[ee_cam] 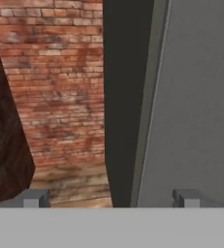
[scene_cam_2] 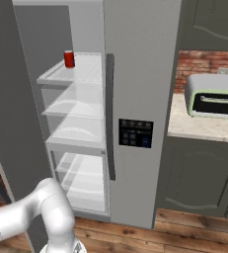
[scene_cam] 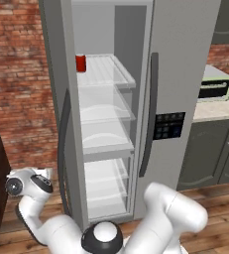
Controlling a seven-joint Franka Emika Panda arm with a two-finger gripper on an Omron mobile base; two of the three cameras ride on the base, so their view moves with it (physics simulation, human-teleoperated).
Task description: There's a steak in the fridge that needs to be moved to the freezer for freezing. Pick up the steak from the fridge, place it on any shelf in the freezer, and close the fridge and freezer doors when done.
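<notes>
A: Quick pass. We have the fridge [scene_cam: 106,139] as the landmark; its door [scene_cam: 61,99] is swung open to the left of the compartment, edge toward us.

B: Agreed. Freezer door [scene_cam: 183,74] just right of the fridge opening is closed, black dispenser panel [scene_cam: 169,125] on it, dark handle [scene_cam: 149,114] beside the opening.

A: Inside the fridge we see clear glass shelves [scene_cam: 108,72] and clear drawers [scene_cam: 106,186] at the bottom. On the top shelf, left side, an upright red can [scene_cam: 81,63]. That is not the steak.

B: Right, we can't make out the steak on any shelf we can see, so its spot can't be told.

A: Gripper [ee_cam: 111,198]: in the hand view the two fingertips [ee_cam: 32,197] stand far apart with nothing between them, so released and empty.

B: It sits low, left of the fridge, at the open door's outer edge; the door face is ahead on the right, brick wall [ee_cam: 55,82] ahead on the left.

A: Right of the fridge unit: counter [scene_cam_2: 204,126] with a green toaster oven [scene_cam_2: 213,96], dark cabinets [scene_cam_2: 199,178] under it.
</notes>
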